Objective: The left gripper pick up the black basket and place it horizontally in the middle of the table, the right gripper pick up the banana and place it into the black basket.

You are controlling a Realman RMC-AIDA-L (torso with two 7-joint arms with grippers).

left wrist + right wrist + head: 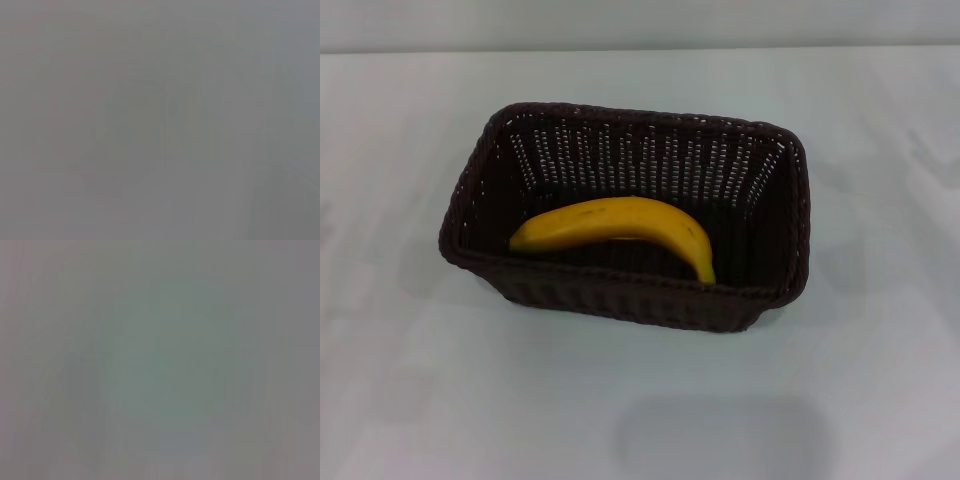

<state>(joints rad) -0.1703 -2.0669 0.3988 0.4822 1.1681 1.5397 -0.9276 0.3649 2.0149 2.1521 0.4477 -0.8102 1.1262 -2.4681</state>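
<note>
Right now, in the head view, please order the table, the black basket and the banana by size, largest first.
1. table
2. black basket
3. banana, lying inside the basket

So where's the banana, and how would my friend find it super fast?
Look at the big white table, then at the dark woven basket sitting near its middle. Inside, along the basket's near wall, lies the banana, curved with one tip dipping toward the right. It is the only bright yellow thing there, and nothing else is in the basket.
</note>
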